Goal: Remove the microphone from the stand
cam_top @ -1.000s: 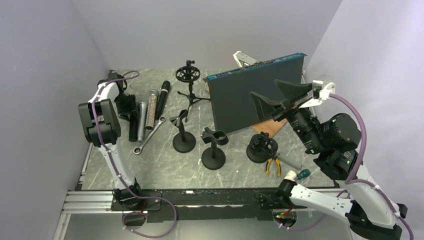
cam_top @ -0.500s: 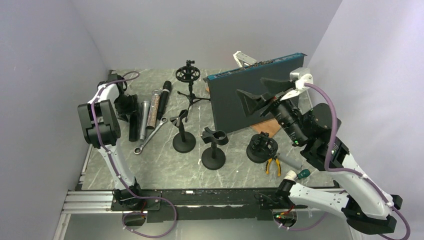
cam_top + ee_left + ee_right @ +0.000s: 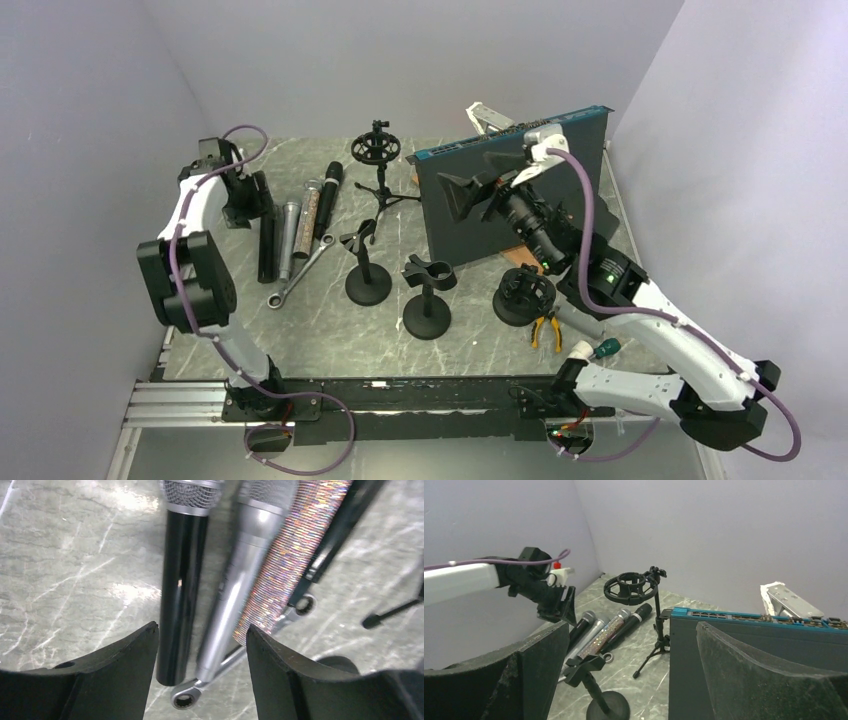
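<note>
Several microphones lie side by side at the table's left: a black one (image 3: 268, 240), a silver one (image 3: 290, 228), a glittery one (image 3: 311, 212) and another black one (image 3: 328, 188). In the left wrist view they show as black (image 3: 182, 580), silver (image 3: 240, 580) and glittery (image 3: 300, 545). My left gripper (image 3: 260, 200) hovers open by the leftmost one, holding nothing. Two clip stands (image 3: 368, 265) (image 3: 428, 298) show empty clips. My right gripper (image 3: 470, 190) is open and empty (image 3: 633, 625), raised in front of the dark box.
A dark blue-edged box (image 3: 500, 200) stands upright at centre right. A tripod shock mount (image 3: 378, 155) is at the back, a low shock mount (image 3: 522, 295) and pliers (image 3: 545, 328) at front right. A wrench (image 3: 298, 275) lies under the microphones.
My right arm has moved a little left, keeping its open gripper in front of the box. My left gripper has risen above the microphones.
</note>
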Motion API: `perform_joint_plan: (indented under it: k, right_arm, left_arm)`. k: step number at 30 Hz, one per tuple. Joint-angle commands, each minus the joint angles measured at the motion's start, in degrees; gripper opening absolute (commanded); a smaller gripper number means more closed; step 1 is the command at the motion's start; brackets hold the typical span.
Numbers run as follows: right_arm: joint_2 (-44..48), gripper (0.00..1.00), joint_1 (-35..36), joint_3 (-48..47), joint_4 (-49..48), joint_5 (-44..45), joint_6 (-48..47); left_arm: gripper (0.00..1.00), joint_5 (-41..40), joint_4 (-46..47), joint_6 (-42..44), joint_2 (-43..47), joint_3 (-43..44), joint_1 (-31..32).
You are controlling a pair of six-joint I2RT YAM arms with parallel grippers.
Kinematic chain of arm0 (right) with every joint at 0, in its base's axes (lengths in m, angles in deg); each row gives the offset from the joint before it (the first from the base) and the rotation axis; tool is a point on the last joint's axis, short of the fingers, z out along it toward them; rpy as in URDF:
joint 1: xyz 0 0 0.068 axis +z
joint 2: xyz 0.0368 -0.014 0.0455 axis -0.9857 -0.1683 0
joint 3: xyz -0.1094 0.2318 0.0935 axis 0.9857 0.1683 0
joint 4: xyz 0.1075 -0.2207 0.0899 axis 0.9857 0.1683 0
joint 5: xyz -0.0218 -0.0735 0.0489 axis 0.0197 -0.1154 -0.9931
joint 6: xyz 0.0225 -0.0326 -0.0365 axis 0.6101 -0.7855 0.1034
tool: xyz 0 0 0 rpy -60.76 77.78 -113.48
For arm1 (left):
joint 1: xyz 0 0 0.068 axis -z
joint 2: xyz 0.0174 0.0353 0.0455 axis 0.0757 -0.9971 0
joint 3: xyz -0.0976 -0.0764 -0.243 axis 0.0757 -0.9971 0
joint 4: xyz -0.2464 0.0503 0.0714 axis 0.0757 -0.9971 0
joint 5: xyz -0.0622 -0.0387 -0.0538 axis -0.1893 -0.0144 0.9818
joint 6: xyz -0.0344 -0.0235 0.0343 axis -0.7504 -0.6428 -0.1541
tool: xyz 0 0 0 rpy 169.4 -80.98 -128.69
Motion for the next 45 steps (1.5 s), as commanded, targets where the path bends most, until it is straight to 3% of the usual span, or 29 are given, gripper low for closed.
perform_joint_plan:
  k: [1, 7, 13, 16, 18, 25, 29, 38, 42, 45]
  right_arm:
    - [-2.6, 1.00, 0.2, -1.1, -4.7, 0.6, -0.2]
    - [-7.8, 1.00, 0.0, -3.3, -7.1, 0.5, -2.0]
    - [-15.0, 1.00, -0.8, -8.8, -6.0, 0.2, -2.8]
    - [-18.0, 1.00, -1.9, -11.4, -4.2, -0.7, -3.0]
    - [-19.6, 1.00, -3.2, -13.0, -2.7, -1.9, -2.5]
    - [-21.5, 1.00, -10.4, -14.4, 0.1, -8.9, 2.9]
    - [-19.4, 1.00, -12.5, -12.5, -0.1, -10.7, 4.4]
    - [-12.4, 1.00, -13.5, -6.1, -1.5, -10.4, 5.0]
    - [-10.8, 1.00, -14.1, -4.5, -1.7, -10.3, 4.7]
    - [-10.1, 1.00, -14.7, -3.9, -2.1, -10.6, 4.6]
  left_arm:
    - [0.69, 5.6, 5.4, -3.6, 10.6, -2.9, 1.7]
    - [0.65, 15.5, 9.0, -4.3, 18.2, -3.9, 5.9]
    - [0.65, 32.2, 24.1, -10.9, 26.0, -10.2, 7.3]
    - [0.67, 38.5, 31.1, -15.7, 28.4, -11.8, 9.0]
    - [0.76, 40.5, 35.5, -20.0, 29.7, -12.2, 10.4]
    - [0.99, 38.3, 48.6, -31.8, 34.6, -15.8, 18.3]
    - [0.99, 34.2, 50.7, -33.5, 33.8, -15.1, 21.9]
    - [0.86, 28.5, 46.5, -37.7, 29.9, -11.7, 25.3]
    - [0.87, 21.0, 41.6, -37.4, 32.5, -12.4, 26.8]
    - [0.87, 17.8, 47.0, -41.0, 34.7, -16.8, 27.2]
